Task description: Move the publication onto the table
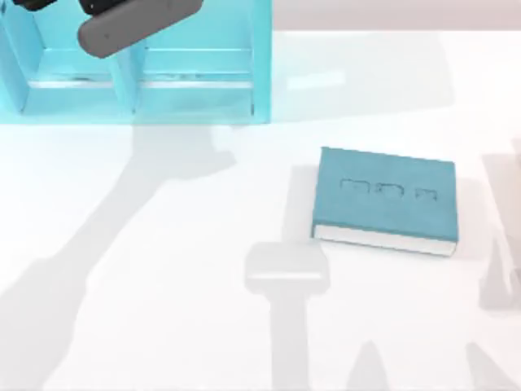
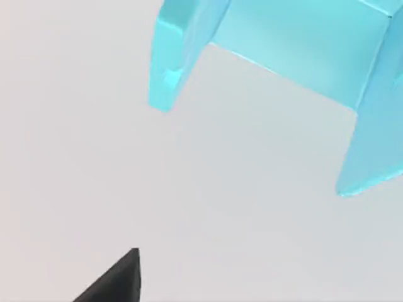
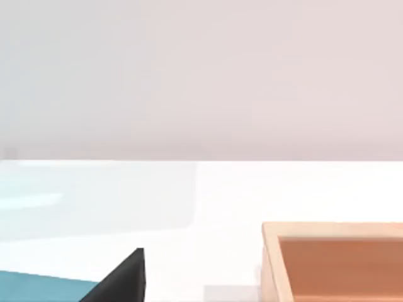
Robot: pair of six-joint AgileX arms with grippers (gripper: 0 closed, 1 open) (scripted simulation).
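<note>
Top view first: the teal hardback book (image 1: pixel 386 199) lies flat on the white counter (image 1: pixel 163 285), right of centre, cover up with faint embossed lettering, white page edges facing the near side, and nothing touching it. By that lie the move looks done, so the step in hand reads as a clean retreat. To do it well, each arm should lift straight away, keep high over the book and avoid brushing the turquoise shelf unit (image 1: pixel 195 73) at the far left. And there's the left arm, a dark grey link (image 1: pixel 134 24) slanting above the shelf's compartments, well apart from the book. Left wrist view looks down past a black fingertip (image 2: pixel 116 280) of the left end effector at bare counter and the shelf's walls; whether its fingers are apart or together, I cannot tell. Right wrist view shows a black fingertip (image 3: pixel 123 280) of the right end effector just over a strip of teal cover, with a light wooden tray (image 3: pixel 334 261) farther off on the counter; again I cannot tell its state.
</note>
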